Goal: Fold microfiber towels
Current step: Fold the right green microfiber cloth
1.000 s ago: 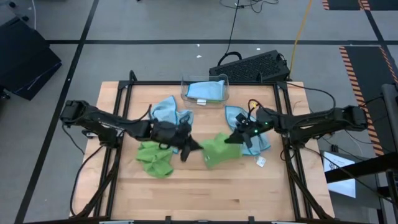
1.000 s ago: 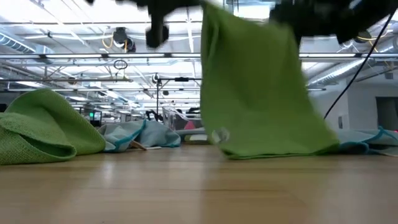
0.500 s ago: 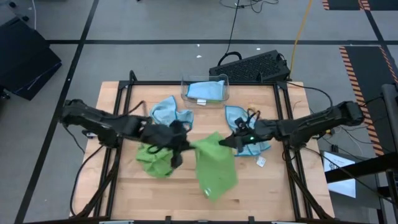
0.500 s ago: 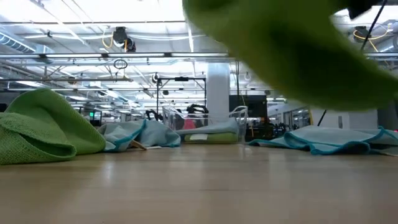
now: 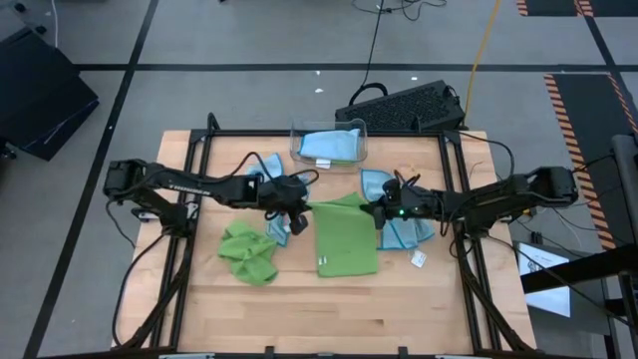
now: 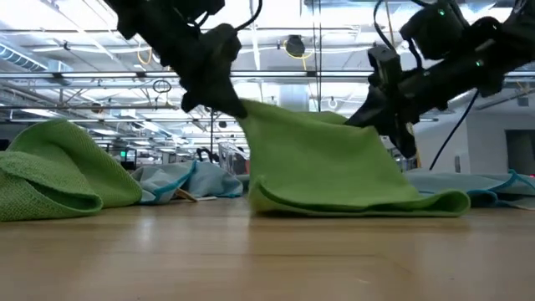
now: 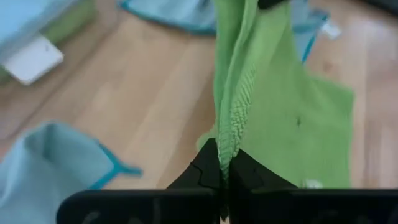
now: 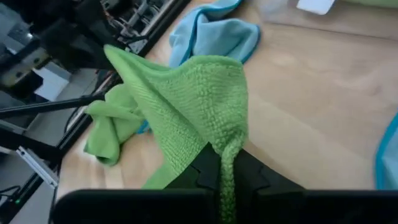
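A lime green microfiber towel lies spread on the table's middle. Its near part rests on the wood and its far edge is raised between my two grippers. My left gripper is shut on the far left corner and my right gripper on the far right corner. A second green towel lies crumpled to the left. Light blue towels lie at the far left and under my right arm. My left gripper pinches the towel's far left corner between its two fingers, slanting down from the table's left. The edge runs taut to the other gripper. My right gripper pinches the far right corner between its two fingers, coming nearly level from the right. The cloth slopes down from both corners onto the table.
A clear bin with a blue towel inside stands at the far middle edge. A small white tag lies near the right rail. Black frame rails run along both table sides. Bare wood shows toward the near edge.
Both grippers swung the hanging green towel out toward the near edge, then sank and drew back toward the far edge. The towel, bunched and hanging before, now lies spread flat with its near part on the table and its far edge still raised.
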`<state>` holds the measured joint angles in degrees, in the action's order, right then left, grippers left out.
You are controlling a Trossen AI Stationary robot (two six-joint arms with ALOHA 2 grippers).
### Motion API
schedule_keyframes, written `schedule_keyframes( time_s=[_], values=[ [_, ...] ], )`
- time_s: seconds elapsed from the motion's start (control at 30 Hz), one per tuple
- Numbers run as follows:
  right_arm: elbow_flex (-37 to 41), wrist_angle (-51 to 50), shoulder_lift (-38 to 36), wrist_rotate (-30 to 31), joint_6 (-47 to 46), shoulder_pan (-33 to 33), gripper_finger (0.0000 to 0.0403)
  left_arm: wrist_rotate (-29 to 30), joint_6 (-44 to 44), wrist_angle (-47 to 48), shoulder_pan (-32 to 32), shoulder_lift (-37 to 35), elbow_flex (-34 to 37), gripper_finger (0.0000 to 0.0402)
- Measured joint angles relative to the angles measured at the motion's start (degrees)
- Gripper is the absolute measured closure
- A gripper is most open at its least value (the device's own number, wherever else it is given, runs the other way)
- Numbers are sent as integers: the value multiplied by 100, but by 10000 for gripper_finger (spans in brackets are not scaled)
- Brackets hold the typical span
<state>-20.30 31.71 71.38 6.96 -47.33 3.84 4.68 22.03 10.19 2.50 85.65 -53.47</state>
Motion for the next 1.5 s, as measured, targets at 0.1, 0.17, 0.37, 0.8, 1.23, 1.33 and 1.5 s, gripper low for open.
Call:
schedule_keyframes(
  time_s=[0.1, 0.17, 0.37, 0.8, 1.23, 1.33, 1.5],
  values=[
    [194, 256, 0, -233, 146, 163, 376, -21, -34, -474, 79, 68, 74, 400],
    [255, 199, 1, -366, 142, 232, 362, -21, -32, -597, 87, 155, 79, 399],
    [303, 135, 2, -1059, -39, 421, 296, -23, 14, -939, -8, 555, 107, 400],
    [-2033, -2619, 1223, -2655, 1497, 1855, 189, -217, 275, -1288, -278, 1061, 91, 399],
    [-2840, -2288, 2727, -2820, 1819, 1837, 127, -168, 492, -1192, -413, 1123, 78, 397],
    [-2848, -2165, 2901, -2650, 1790, 1848, 120, -166, 464, -1159, -413, 1123, 78, 398],
    [-2862, -1941, 3225, -2794, 1777, 1819, 124, -166, 407, -1173, -413, 1123, 78, 397]
  ],
)
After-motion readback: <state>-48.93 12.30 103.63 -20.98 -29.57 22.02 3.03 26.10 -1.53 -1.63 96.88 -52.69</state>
